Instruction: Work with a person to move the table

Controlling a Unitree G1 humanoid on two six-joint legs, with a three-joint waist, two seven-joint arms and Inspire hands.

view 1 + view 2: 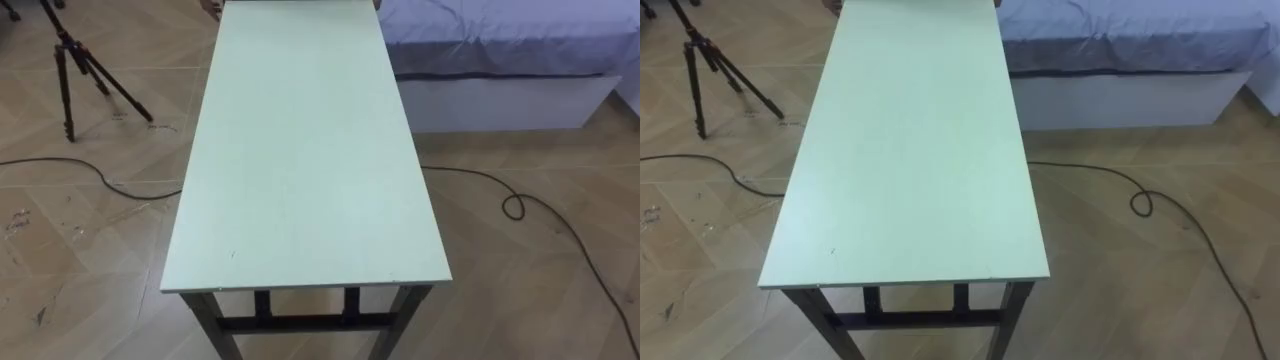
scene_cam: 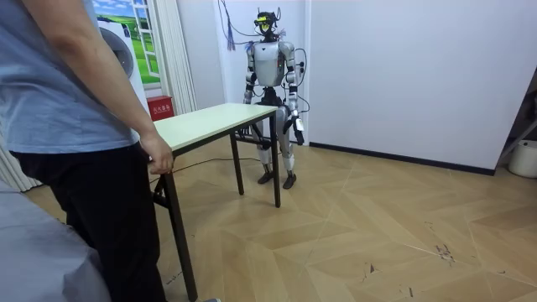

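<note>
The long pale-green rectangular table with black metal legs is standing on the wood-patterned floor, with one short edge lying directly below the robot's head camera and the other reaching away toward a person. In the room view the robot is standing upright at the table's far short edge. Its left hand is hanging low beside that edge's corner and its right hand is hanging by the other corner; both are showing too small to tell how their fingers are set. The person's hand is curling over the near short edge and gripping it. A black tripod is standing off the left long edge and a bed with a blue-grey sheet beside the right one. A red box is carrying print too small to read.
</note>
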